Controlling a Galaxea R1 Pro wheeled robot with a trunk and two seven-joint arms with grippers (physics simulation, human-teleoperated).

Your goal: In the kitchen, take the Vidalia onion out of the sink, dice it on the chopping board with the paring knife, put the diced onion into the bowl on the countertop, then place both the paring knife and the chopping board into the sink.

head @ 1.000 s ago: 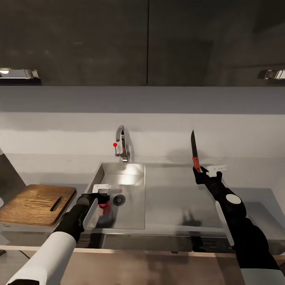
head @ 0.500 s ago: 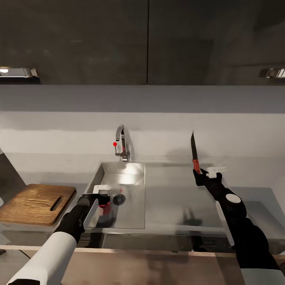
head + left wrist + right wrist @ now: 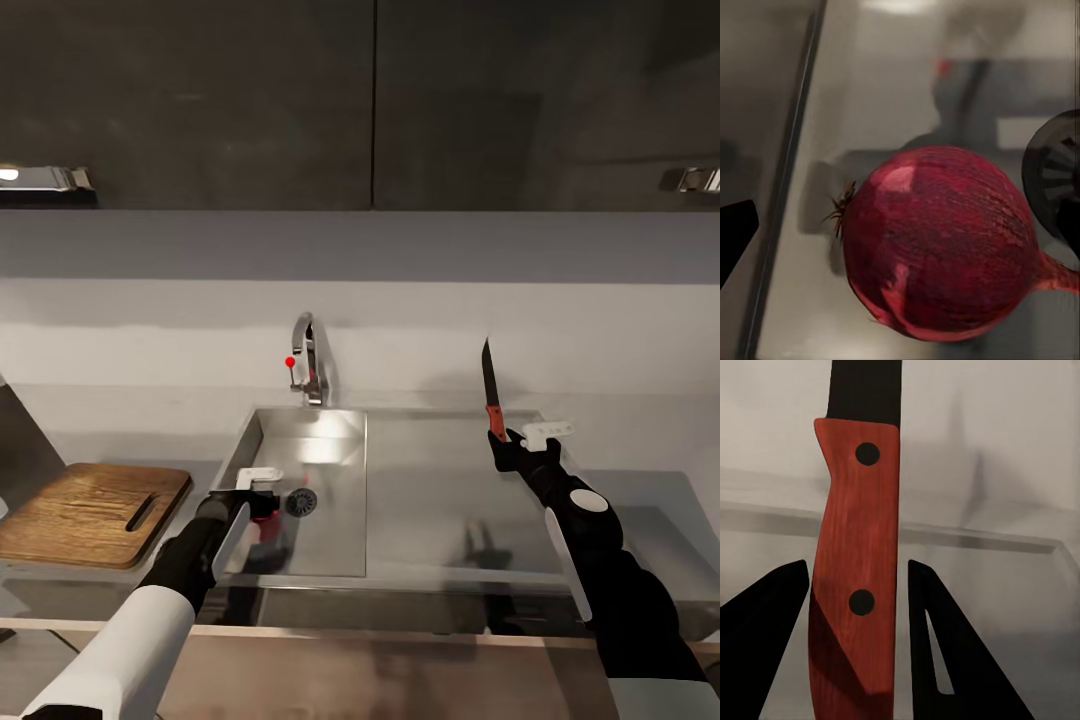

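Note:
A dark red onion [image 3: 941, 244] lies on the floor of the steel sink [image 3: 335, 520], beside the round drain [image 3: 301, 503]. My left gripper [image 3: 262, 503] reaches down into the basin and stands open around the onion, with one dark fingertip [image 3: 735, 234] apart from its side. The onion [image 3: 266, 522] shows as a red patch under that gripper. My right gripper [image 3: 500, 442] is shut on the paring knife [image 3: 490, 390], held upright over the countertop [image 3: 450, 500], blade up. Its red-orange handle [image 3: 859, 577] sits between the fingers [image 3: 765, 637]. The chopping board [image 3: 95, 512] lies left of the sink. The bowl is out of view.
A curved chrome tap [image 3: 308, 368] with a red knob stands behind the sink. Dark wall cabinets [image 3: 370, 100] hang above. A grey slanted panel [image 3: 20, 440] rises at the far left behind the board. The worktop's wood front edge [image 3: 380, 640] runs below.
The right gripper has lowered the knife slightly. The view has shifted a little with the camera. The left gripper stays over the onion in the sink.

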